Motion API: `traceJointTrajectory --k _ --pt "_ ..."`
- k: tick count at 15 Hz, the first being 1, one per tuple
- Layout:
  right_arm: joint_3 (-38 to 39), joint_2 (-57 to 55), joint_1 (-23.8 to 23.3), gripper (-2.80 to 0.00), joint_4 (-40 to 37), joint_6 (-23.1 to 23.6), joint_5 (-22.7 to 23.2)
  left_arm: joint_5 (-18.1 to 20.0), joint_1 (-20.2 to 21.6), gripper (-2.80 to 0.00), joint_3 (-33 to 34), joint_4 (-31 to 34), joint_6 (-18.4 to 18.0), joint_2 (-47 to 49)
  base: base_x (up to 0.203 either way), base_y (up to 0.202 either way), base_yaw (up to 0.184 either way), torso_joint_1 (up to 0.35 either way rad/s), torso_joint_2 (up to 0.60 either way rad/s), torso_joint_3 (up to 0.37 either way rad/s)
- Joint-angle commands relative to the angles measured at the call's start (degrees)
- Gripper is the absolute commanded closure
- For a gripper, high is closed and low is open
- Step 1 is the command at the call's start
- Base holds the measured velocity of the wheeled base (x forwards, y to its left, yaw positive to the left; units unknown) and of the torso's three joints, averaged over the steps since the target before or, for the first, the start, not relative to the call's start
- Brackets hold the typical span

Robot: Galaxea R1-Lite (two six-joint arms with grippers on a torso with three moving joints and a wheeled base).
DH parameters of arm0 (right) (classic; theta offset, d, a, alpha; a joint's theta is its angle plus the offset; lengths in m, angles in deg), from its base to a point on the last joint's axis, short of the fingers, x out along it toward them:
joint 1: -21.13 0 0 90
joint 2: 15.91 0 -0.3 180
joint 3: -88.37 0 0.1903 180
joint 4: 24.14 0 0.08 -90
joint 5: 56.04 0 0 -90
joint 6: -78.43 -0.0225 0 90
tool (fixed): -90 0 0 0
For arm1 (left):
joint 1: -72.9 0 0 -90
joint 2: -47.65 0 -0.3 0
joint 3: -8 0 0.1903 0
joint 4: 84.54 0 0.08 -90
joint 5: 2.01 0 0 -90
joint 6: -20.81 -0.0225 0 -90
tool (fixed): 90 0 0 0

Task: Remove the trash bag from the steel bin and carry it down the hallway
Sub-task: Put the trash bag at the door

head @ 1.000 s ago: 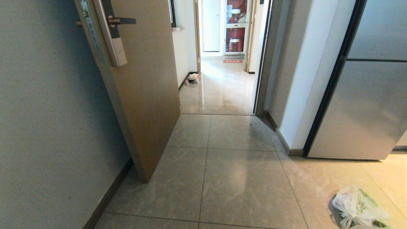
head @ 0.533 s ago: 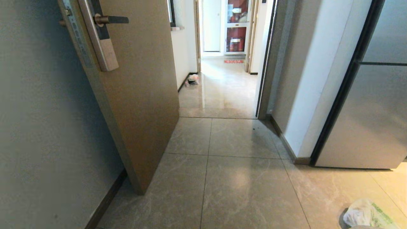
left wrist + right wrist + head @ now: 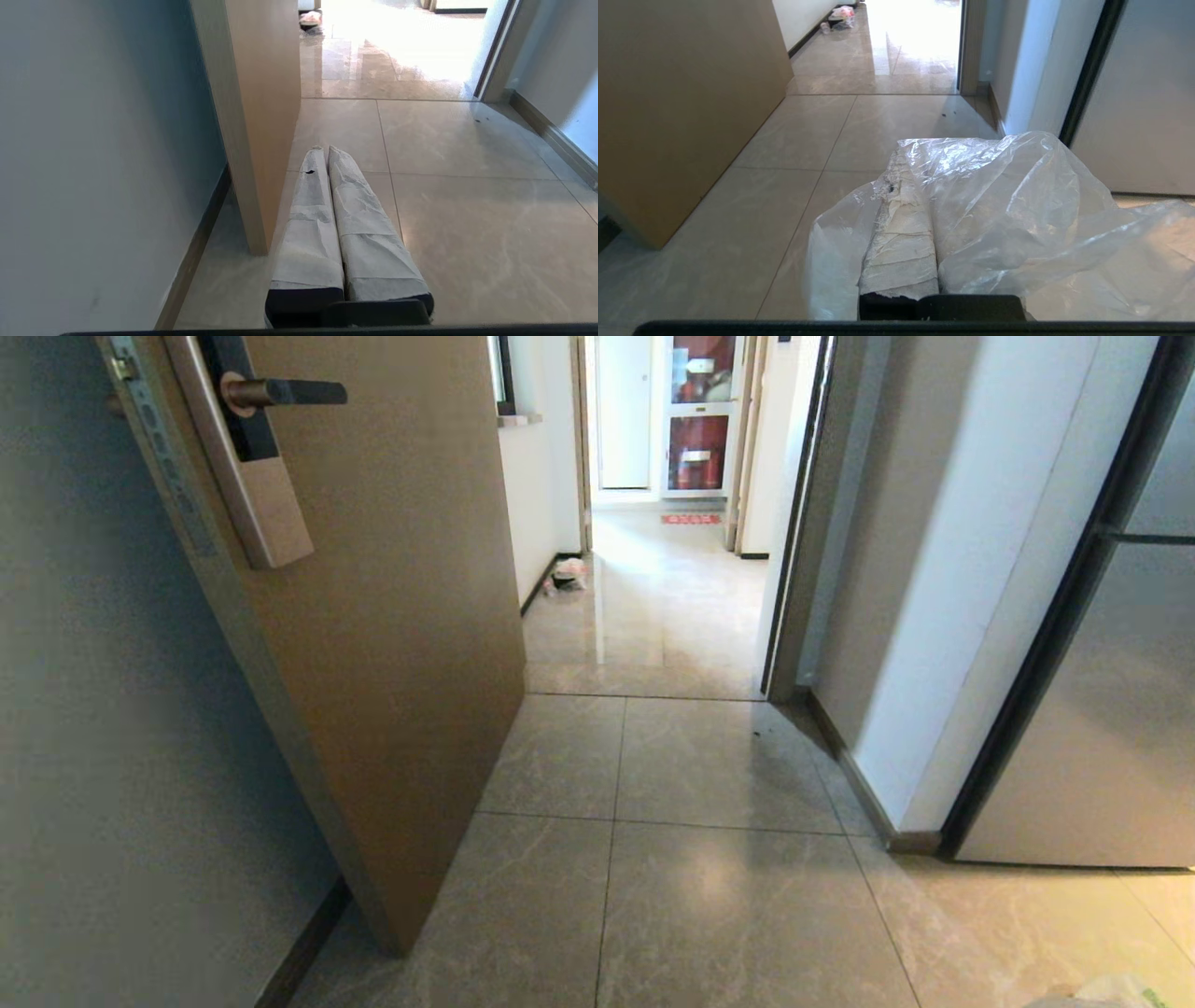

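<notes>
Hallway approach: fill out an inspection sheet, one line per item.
Surface: glossy beige floor tiles.
Job's things: clear trash bag draped over the right gripper; hallway ahead through the doorway; steel bin not seen.
Clutter: small litter pile by the hallway's left wall; white bag at the bottom right edge of the head view.
Grippers: right shut on the trash bag; left gripper shut, empty.
Cables: nothing seen.
Surroundings: open wooden door left, grey panel right.

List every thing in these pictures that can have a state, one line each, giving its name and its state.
trash bag: out of the bin, draped over and held by the right gripper.
right gripper: jaws shut on the bag's film.
left gripper: jaws shut, holding nothing.
wooden door: swung open.
doorway to the hallway: unobstructed.
</notes>
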State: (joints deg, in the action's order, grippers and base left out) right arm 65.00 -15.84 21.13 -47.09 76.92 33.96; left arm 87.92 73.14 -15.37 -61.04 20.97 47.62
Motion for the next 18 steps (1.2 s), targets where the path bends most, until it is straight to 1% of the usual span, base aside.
traceJointTrajectory --k 1,10,14,18 --pt "0.1 0.0 0.0 0.00 0.0 0.0 0.0 0.0 0.0 0.00 0.2 0.0 0.0 0.0 0.193 0.000 0.002 0.001 0.00 -0.004" --pt "0.1 0.0 0.0 0.00 0.0 0.0 0.0 0.0 0.0 0.00 0.2 0.0 0.0 0.0 0.191 -0.001 0.000 0.003 0.00 0.002" --pt "0.1 0.0 0.0 0.00 0.0 -0.1 0.0 0.0 0.0 0.00 0.2 0.0 0.0 0.0 0.005 -0.035 0.000 0.000 0.00 0.002" --pt "0.1 0.0 0.0 0.00 0.0 0.0 0.0 0.0 0.0 0.00 0.2 0.0 0.1 0.0 0.001 -0.186 0.000 0.001 0.00 0.003"
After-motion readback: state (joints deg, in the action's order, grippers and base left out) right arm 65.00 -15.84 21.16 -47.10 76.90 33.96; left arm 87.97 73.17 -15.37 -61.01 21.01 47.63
